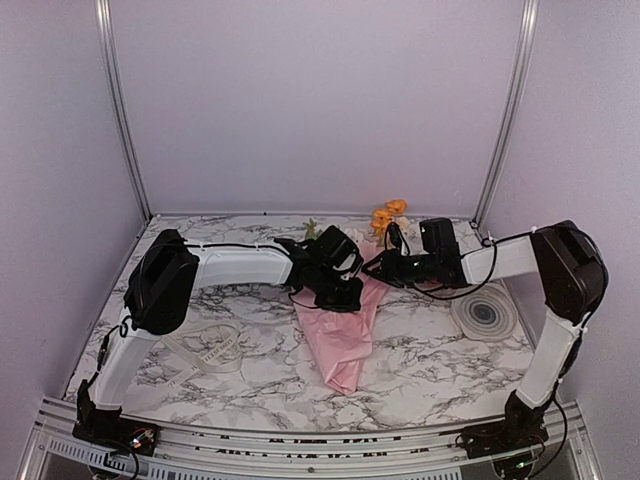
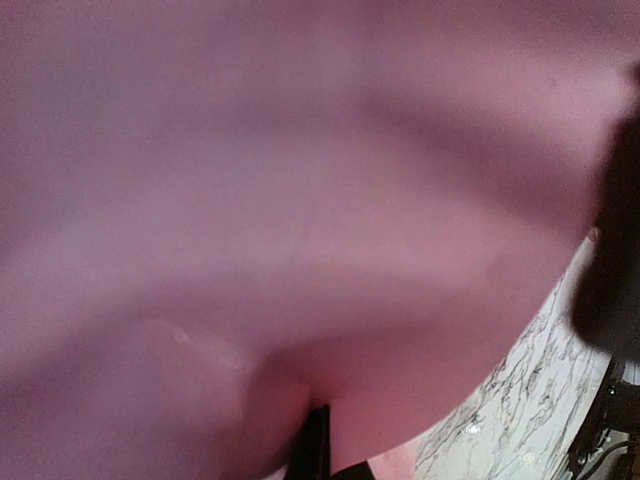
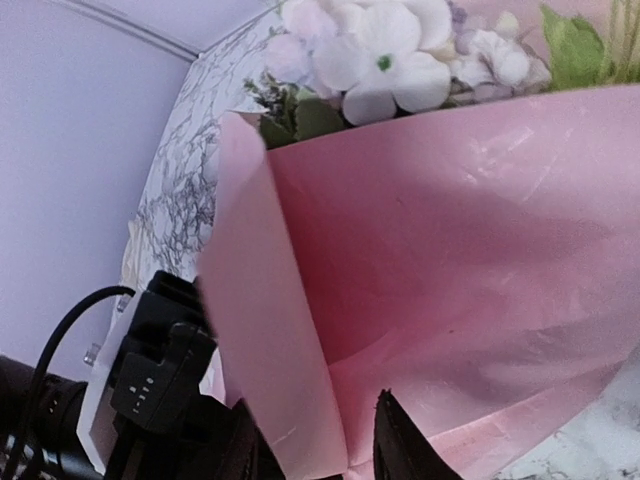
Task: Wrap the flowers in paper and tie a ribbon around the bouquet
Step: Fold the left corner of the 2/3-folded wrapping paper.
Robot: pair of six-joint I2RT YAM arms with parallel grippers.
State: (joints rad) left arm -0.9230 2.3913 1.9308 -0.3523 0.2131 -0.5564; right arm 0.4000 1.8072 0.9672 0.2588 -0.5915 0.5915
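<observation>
**Pink sheet swallows both close views**

Marble-patterned counter (image 1: 440, 365), white veined with grey, carries everything, shut in by smooth lilac walls. Two white arms with black joints bend inward and meet at the middle. They hide the upper part of the paper (image 1: 345, 340), a thin pink sheet gathered into a long soft shape. Its lower end lies creased and bare, pointing toward the near edge.

From the left wrist the sheet is a blurred pink mass across nearly the whole view. Only a corner of marble, a dark blurred shape at the right edge and a dark sliver at the bottom edge show past it. The left jaws are clenched tight at the paper's upper middle, but I cannot tell whether any of the sheet is pinched in them.

From the right wrist the paper stands as a smooth wall with one sharp upright fold. That fold rises between the right jaws, which are parted, with a dark finger (image 3: 400, 445) on each side, cut off by the frame.

The flowers (image 1: 388, 215) sit in the paper's far end. Orange heads show beyond the arms near the back wall, and up close white petals and green leaves peek over the rim. The stems are hidden.

The ribbon (image 1: 212, 345), pale and floppy, lies in loose loops left of the paper, apart from it. A pale ringed disc (image 1: 485, 312) lies flat at the right.
</observation>
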